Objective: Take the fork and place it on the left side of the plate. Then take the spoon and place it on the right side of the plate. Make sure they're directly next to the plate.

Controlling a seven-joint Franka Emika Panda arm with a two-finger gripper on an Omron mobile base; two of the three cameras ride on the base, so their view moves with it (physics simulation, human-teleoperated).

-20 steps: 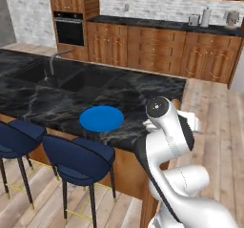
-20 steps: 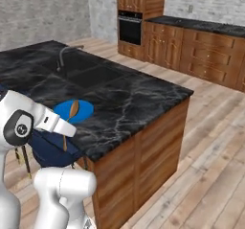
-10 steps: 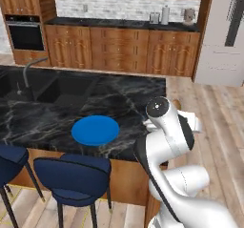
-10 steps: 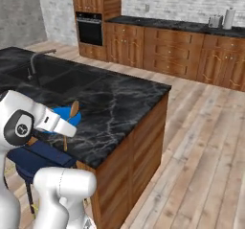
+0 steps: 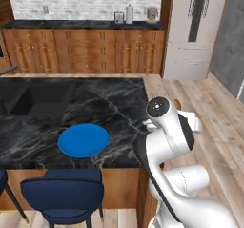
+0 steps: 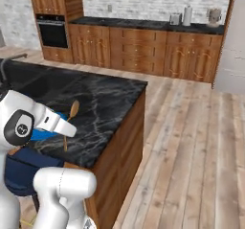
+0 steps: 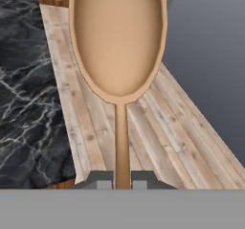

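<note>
With the gripper (image 7: 122,185) clamped on the wooden spoon (image 7: 118,46) handle, plate (image 5: 83,139) sits lower left on the surface (image 5: 114,100); lower spoon flat, touching-close beside the plate's right rim, handle parallel.

Bare black counter (image 5: 119,103) lies open on both sides of the blue plate (image 5: 83,139), while stools (image 5: 64,196) crowd its near edge.

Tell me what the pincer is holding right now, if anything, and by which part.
The pincer is shut on the wooden spoon, gripping it by the thin handle; the bowl end sticks out ahead of the fingertips.
</note>
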